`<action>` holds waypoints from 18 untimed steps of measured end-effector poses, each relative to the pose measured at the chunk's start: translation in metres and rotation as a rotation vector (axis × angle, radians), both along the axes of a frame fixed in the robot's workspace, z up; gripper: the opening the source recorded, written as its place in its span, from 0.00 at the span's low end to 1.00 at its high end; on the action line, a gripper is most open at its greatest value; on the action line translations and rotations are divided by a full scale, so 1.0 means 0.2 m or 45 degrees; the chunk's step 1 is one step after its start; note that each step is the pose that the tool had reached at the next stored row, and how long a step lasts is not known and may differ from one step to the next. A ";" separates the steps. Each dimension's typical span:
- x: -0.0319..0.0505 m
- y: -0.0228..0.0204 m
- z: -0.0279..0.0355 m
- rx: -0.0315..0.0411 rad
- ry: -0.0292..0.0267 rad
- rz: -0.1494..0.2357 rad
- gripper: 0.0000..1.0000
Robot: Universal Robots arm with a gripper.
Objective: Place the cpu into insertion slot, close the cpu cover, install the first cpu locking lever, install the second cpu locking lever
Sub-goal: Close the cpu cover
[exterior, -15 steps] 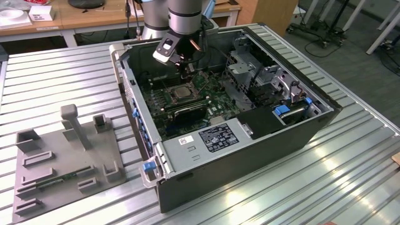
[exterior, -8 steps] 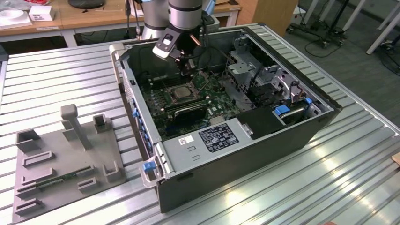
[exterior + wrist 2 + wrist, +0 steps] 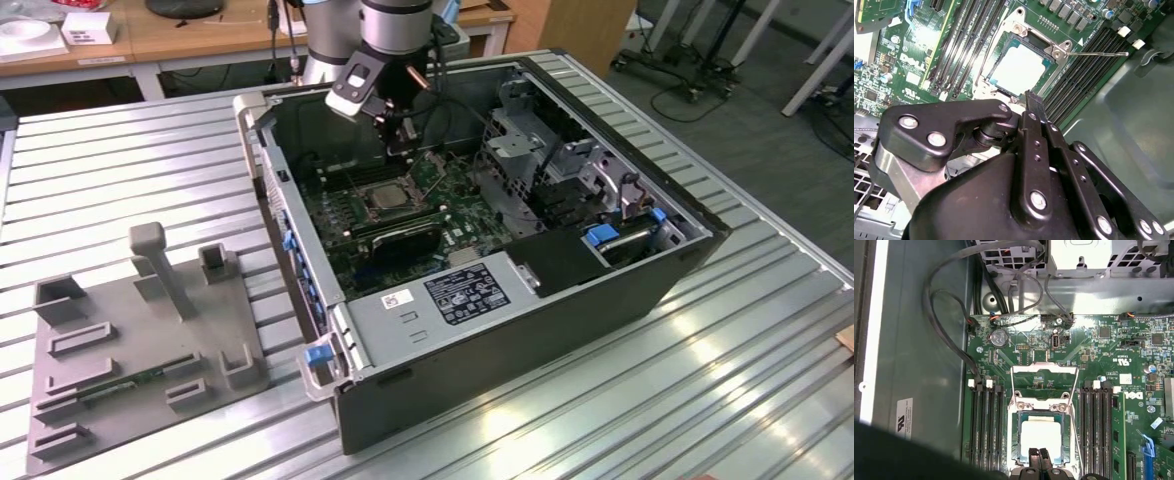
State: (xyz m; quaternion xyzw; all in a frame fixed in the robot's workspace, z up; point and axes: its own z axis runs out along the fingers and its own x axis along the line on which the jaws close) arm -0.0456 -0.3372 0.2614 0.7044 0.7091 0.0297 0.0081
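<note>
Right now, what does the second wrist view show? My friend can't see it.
A shut black gripper hovers at the edge of the pale square cpu, which lies framed by the silvery socket frame. A thin metal lever sticks out sideways over black memory slots on the green board.

I see the cpu [image 3: 1040,434] in the insertion slot [image 3: 1026,416], cpu cover [image 3: 1040,404] standing open, memory slots [image 3: 985,425] either side.

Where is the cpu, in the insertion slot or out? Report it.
In. Both wrist views show the cpu lying flat inside the insertion slot, silvery metal framing its edges.
</note>
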 end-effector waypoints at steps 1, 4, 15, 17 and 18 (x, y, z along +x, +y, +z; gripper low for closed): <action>0.000 0.000 0.000 0.0001 -0.0001 0.000 0.11; 0.000 0.000 0.003 -0.0003 0.0001 0.000 0.11; 0.000 0.000 0.009 -0.0002 0.0001 0.000 0.11; 0.000 0.000 0.014 -0.0008 0.0005 0.000 0.11; 0.000 0.000 0.016 -0.0004 0.0002 0.000 0.11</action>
